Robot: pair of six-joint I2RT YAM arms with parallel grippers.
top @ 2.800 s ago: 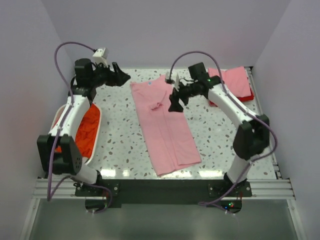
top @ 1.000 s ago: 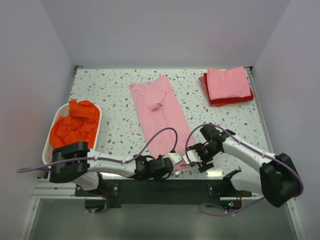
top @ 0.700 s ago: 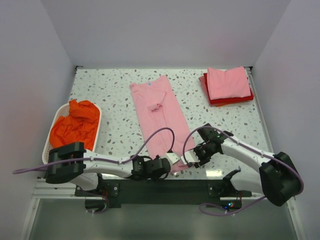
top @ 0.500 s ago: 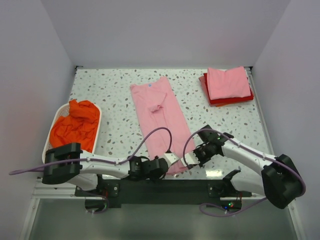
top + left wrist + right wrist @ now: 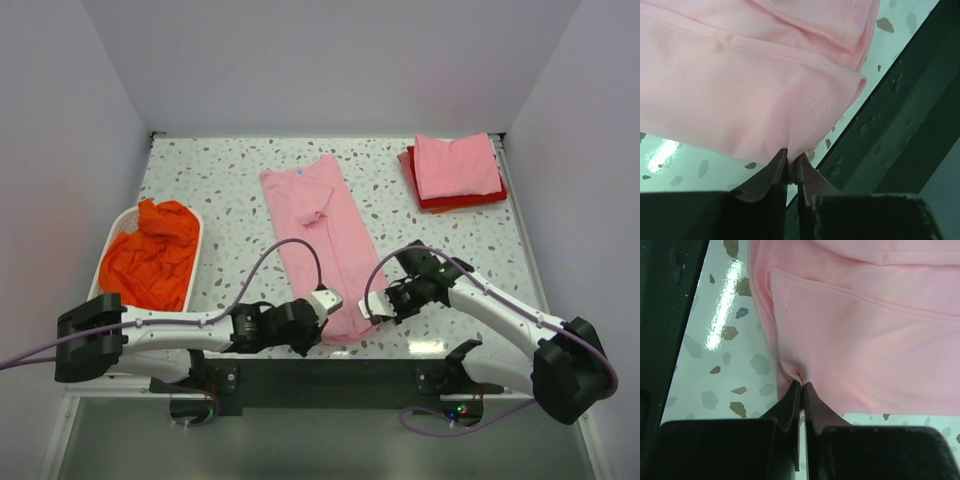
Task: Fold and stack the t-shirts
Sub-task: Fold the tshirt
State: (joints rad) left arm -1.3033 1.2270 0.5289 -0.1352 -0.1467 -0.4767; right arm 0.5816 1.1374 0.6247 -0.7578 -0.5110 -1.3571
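Your left claw (image 5: 790, 156) and right claw (image 5: 801, 386) both pinch the near edge of the pink shirt (image 5: 322, 235), which stretches away from you.

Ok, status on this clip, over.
Both shut: left gripper and right gripper pinch the near hem corners of the light pink cotton t-shirt. Shirt lies long, sides folded in. Nothing on it.

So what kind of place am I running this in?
Probably a lab test cell, not a home: plain white walls box in a speckled table, an aluminium rail runs along its near edge, and a white laundry basket, a spread pink t-shirt and folded t-shirts look staged.
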